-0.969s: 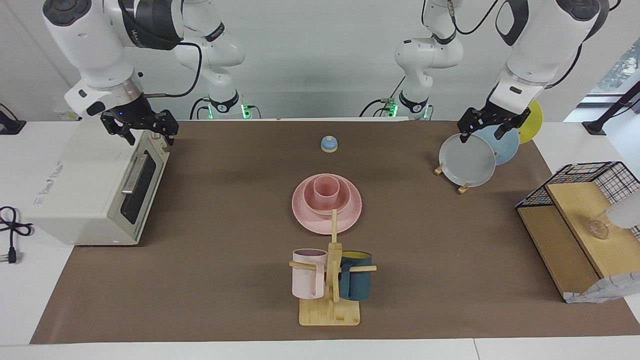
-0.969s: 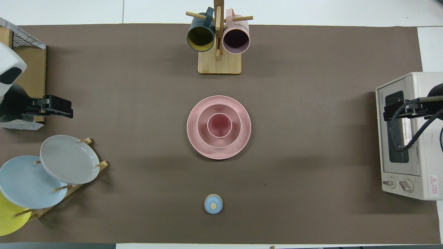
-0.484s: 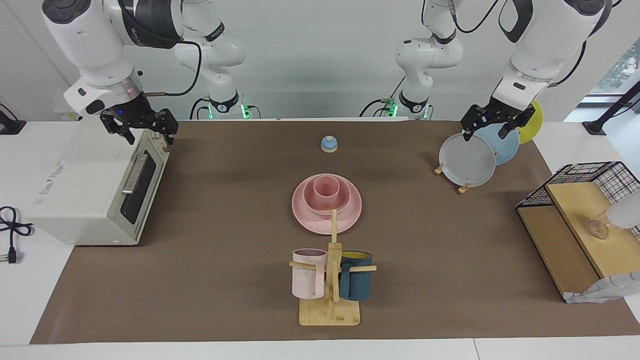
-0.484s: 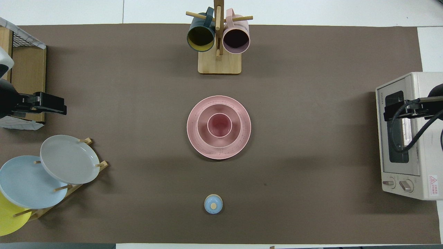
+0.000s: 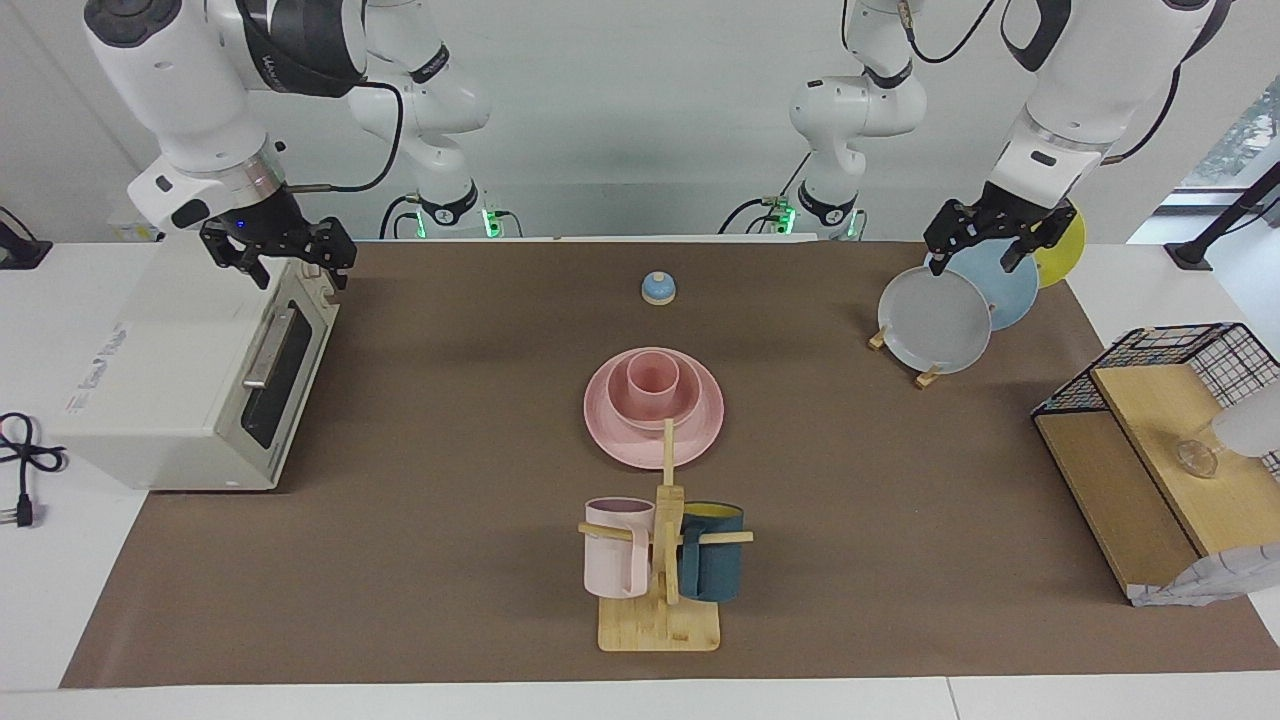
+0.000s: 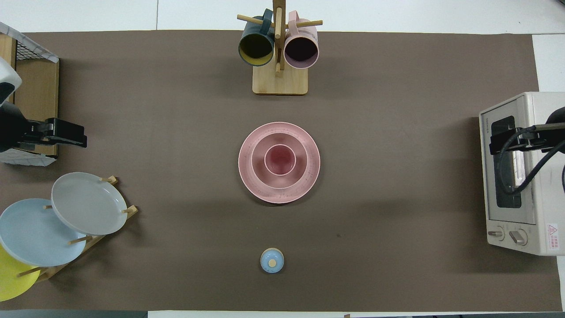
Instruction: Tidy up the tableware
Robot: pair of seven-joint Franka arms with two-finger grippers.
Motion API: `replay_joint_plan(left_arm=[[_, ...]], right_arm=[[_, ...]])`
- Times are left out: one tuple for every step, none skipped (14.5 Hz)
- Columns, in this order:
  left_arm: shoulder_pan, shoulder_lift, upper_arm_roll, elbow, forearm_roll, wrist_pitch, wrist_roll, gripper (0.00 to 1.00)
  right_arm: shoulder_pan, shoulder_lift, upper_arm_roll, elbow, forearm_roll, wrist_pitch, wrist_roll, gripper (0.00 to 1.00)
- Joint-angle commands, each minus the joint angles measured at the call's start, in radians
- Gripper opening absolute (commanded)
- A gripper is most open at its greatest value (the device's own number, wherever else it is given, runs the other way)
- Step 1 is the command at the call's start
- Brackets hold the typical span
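Pink cup (image 6: 280, 159) nests in bowl (image 6: 258, 168) on plate (image 6: 246, 176), overhead shows; facing view shows left claw (image 5: 983, 244) and right claw (image 5: 281, 262) spread, aloft.

A brown mat (image 5: 450, 420) covers the table, carrying a toaster oven (image 5: 190, 370), pink plate (image 5: 700, 430), mug tree (image 5: 660, 625), plate rack (image 5: 925, 378), blue bell (image 5: 658, 288) and wire shelf (image 5: 1150, 480).
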Motion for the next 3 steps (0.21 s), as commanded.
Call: replay_joint_plan(left_arm=[[0.009, -0.001, -0.008, 0.003, 0.012, -0.019, 0.016, 1.00], [0.011, -0.003, -0.010, 0.003, 0.010, -0.019, 0.016, 1.00], [0.011, -0.003, -0.008, 0.003, 0.010, -0.019, 0.016, 1.00]], right_arm=[[-0.015, -0.012, 0.005, -0.006, 0.029, -0.016, -0.024, 1.00], [-0.017, -0.012, 0.005, -0.004, 0.029, -0.016, -0.024, 1.00], [-0.015, -0.012, 0.005, -0.004, 0.029, -0.016, -0.024, 1.00]])
